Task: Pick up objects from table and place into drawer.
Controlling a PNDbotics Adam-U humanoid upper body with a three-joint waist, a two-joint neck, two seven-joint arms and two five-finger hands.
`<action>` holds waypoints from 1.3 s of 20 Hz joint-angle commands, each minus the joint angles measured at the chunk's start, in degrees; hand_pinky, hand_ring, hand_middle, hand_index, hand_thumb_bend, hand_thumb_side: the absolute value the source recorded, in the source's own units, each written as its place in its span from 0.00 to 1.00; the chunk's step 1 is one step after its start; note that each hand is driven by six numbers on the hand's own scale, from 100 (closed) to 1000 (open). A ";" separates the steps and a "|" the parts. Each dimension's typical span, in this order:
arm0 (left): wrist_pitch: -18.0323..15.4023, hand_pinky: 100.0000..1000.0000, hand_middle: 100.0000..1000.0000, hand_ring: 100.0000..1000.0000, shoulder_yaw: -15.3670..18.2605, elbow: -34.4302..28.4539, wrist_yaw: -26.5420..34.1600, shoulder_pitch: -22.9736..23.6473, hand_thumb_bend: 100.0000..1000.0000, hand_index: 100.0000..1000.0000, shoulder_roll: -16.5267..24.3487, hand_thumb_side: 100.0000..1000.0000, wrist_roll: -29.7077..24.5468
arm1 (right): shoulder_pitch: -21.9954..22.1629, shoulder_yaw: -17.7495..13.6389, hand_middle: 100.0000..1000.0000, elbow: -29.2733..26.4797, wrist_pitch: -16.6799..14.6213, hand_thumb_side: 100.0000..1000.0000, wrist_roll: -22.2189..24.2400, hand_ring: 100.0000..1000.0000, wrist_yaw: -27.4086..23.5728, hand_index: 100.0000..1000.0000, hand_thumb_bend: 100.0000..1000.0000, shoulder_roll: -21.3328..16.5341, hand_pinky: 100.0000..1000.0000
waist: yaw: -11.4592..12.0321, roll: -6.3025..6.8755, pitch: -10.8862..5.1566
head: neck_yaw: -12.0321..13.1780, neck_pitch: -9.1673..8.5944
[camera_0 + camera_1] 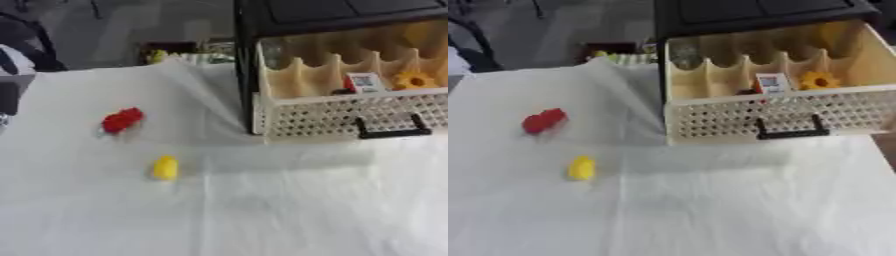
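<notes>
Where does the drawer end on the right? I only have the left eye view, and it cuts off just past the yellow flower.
Observer: In the right eye view the drawer ends at a plain side wall just beyond the yellow flower, which lies in the last compartment on that side.
Operator: Is there table to the right of it?
Observer: No. The white cloth ends just left of the drawer's front corner, with dark floor beyond.
Operator: Any hand coming in from that side?
Observer: None shows in the right eye view either.
</notes>
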 commanded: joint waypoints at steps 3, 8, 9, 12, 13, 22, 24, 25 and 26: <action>-2.13 0.50 0.76 0.72 -1.68 4.36 -3.98 -3.50 0.00 0.97 4.45 0.38 -2.64 | 0.32 -1.94 0.39 -0.62 0.25 0.85 -0.97 0.70 -0.45 0.73 0.14 -0.54 0.71 | -0.14 0.06 -0.56 | 1.63 0.55; -3.42 0.52 0.77 0.73 -3.99 8.92 -5.84 -7.09 0.00 1.00 5.34 0.35 -6.02 | 0.86 -2.56 0.39 -0.62 0.42 0.85 -1.02 0.70 -0.17 0.73 0.14 -0.47 0.72 | -0.35 0.31 -0.04 | 2.21 -0.34; -3.50 0.53 0.77 0.73 -4.40 9.85 -5.90 -7.89 0.00 1.00 5.33 0.38 -6.80 | 0.97 -2.68 0.39 -0.62 0.41 0.85 -1.06 0.70 -0.13 0.73 0.14 -0.47 0.72 | -0.43 0.37 0.04 | 2.24 -0.56; -2.96 0.55 0.79 0.75 -5.74 12.94 -6.05 -10.55 0.00 1.00 5.25 0.43 -10.17 | 1.44 -3.11 0.39 -0.62 0.53 0.85 -1.20 0.70 0.02 0.73 0.12 -0.36 0.72 | -0.73 0.58 0.30 | 2.39 -1.22; -2.60 0.56 0.79 0.75 -6.10 13.98 -6.02 -11.41 0.00 1.00 5.11 0.49 -11.22 | 1.62 -3.29 0.39 -0.62 0.63 0.85 -1.27 0.70 0.06 0.73 0.14 -0.30 0.72 | -0.79 0.64 0.41 | 2.45 -1.45; 3.75 0.62 0.84 0.81 -8.10 22.74 -7.06 -17.79 0.00 1.00 1.93 0.90 -20.95 | 2.19 -4.15 0.39 -0.62 1.17 0.84 -1.18 0.71 0.18 0.73 0.13 0.15 0.73 | -1.47 0.85 1.44 | 3.10 -3.39; 4.85 0.63 0.83 0.81 -8.34 24.23 -8.07 -18.73 0.00 1.00 1.24 0.92 -22.02 | 2.37 -4.43 0.39 -0.62 1.28 0.84 -1.28 0.71 0.27 0.72 0.13 0.26 0.73 | -1.65 0.91 1.67 | 3.30 -3.76; 5.32 0.64 0.83 0.81 -8.46 25.06 -8.70 -19.24 0.00 1.00 0.87 0.87 -22.46 | 2.47 -4.55 0.39 -0.62 1.36 0.84 -1.35 0.71 0.29 0.72 0.09 0.33 0.73 | -1.71 0.94 1.76 | 3.38 -3.93; 5.75 0.64 0.83 0.82 -8.55 25.92 -9.38 -19.77 0.00 1.00 0.47 0.94 -22.84 | 2.58 -4.64 0.38 -0.62 1.48 0.84 -1.38 0.71 0.31 0.72 0.13 0.40 0.73 | -1.78 0.97 1.85 | 3.46 -4.07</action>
